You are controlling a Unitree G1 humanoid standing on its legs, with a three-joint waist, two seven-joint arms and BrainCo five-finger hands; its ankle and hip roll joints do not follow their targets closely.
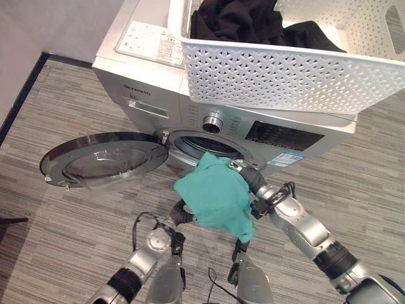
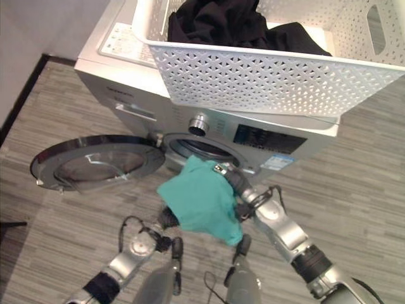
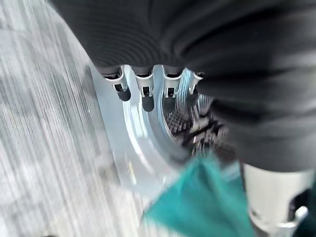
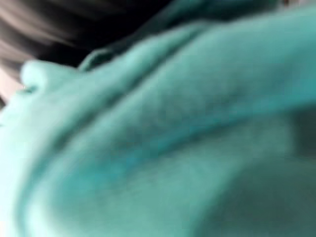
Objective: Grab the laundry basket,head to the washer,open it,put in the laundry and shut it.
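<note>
The left hand's silver, dark-tipped fingers stand straight in a row in the left wrist view, spread and holding nothing, their tips pointing at the pale ring of the washer's round opening. Past them that view shows the perforated metal drum inside, which the head views hardly reveal, and a corner of the teal cloth garment just below the opening. In the head views the left hand sits low, mostly tucked behind the garment's lower left edge.

The right hand meets the teal cloth garment at its upper right edge, right at the mouth of the opening; only the dark ribbed cover and a little silver show there, and the fingers are buried in the fabric, so their grip cannot be told. The right wrist view gives nothing but teal folds pressed close.

The garment hangs in front of the lower rim of the opening, bunched and drooping toward the grey striped floor.

The silver front-loading washing machine has its round glass door swung fully open to the left side. On the washer's top sits the white perforated plastic laundry basket, overhanging the front edge, with black clothes heaped inside.
</note>
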